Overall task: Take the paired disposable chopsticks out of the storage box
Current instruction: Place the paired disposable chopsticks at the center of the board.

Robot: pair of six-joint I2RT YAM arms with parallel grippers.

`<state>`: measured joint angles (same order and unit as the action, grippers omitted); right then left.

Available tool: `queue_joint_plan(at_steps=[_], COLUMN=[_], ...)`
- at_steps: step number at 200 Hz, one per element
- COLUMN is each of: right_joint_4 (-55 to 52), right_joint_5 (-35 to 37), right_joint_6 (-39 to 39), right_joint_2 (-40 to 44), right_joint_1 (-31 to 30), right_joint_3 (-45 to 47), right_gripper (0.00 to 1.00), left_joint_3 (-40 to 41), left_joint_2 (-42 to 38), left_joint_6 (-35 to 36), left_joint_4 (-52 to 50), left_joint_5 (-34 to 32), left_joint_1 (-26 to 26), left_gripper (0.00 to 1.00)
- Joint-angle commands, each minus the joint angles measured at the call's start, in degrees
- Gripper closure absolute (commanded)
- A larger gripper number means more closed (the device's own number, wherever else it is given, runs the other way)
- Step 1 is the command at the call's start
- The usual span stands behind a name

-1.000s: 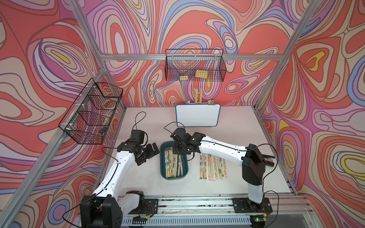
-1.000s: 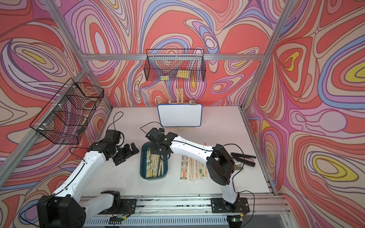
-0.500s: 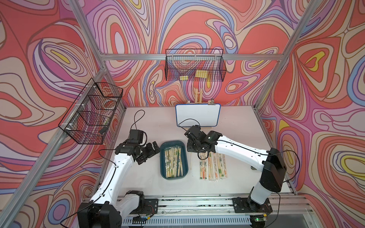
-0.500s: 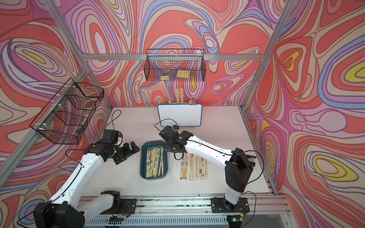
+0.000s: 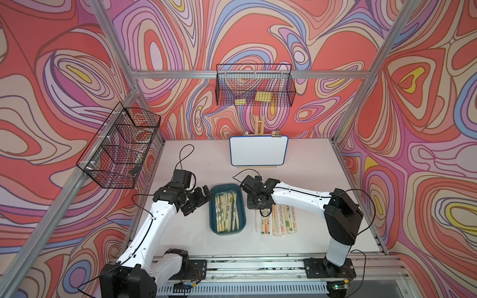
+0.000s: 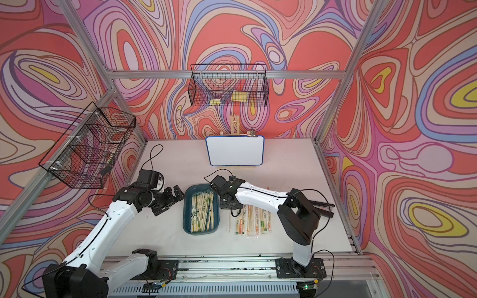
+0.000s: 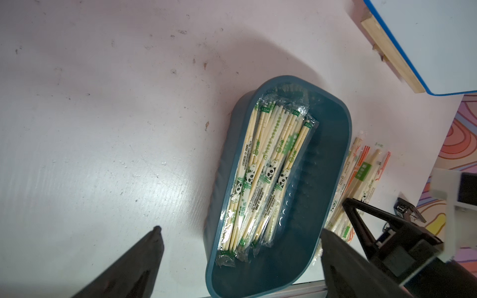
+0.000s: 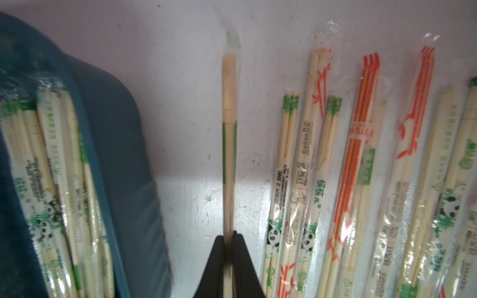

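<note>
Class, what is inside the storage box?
Chopstick pairs in green panda-print sleeves lie piled along one side of the storage box; the rest is bare. Anything beneath the pile is hidden.

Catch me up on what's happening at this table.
The right tool is shut on one pair of chopsticks, holding it low over the table between the storage box and a row of pairs already laid out. More pairs lie in the box. The left tool hangs open beside the box, holding nothing.
</note>
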<state>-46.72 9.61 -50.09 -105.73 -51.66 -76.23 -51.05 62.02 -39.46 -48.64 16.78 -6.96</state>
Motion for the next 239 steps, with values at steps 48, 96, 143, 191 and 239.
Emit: queue_joint_plan(at_steps=[48, 96, 143, 191, 239], right_joint_4=[0.14, 0.88, 0.75, 0.26, -1.09], right_joint_5=[1.04, 1.02, 1.41, 1.53, 1.92], right_joint_6=[0.95, 0.95, 0.62, 0.42, 0.21], right_joint_2=[-2.79, -4.06, -4.64, -2.37, 0.96], right_joint_1=[1.33, 2.0, 2.43, 2.49, 2.51], right_joint_3=[1.6, 2.28, 2.54, 2.58, 1.61], right_gripper=[1.0, 1.0, 0.91, 0.79, 0.76], left_joint_3=[0.01, 0.49, 0.62, 0.69, 1.59], left_joint_2=[0.46, 0.55, 0.59, 0.45, -0.03], left_joint_6=[-0.97, -1.14, -1.32, -1.41, -1.49], left_joint_4=[0.6, 0.9, 1.05, 1.18, 1.36], left_joint_5=[0.1, -0.28, -0.51, -0.69, -0.95], left_joint_1=[-0.97, -1.34, -1.55, -1.74, -1.74], left_gripper=[0.0, 0.0, 0.0, 0.0, 0.0])
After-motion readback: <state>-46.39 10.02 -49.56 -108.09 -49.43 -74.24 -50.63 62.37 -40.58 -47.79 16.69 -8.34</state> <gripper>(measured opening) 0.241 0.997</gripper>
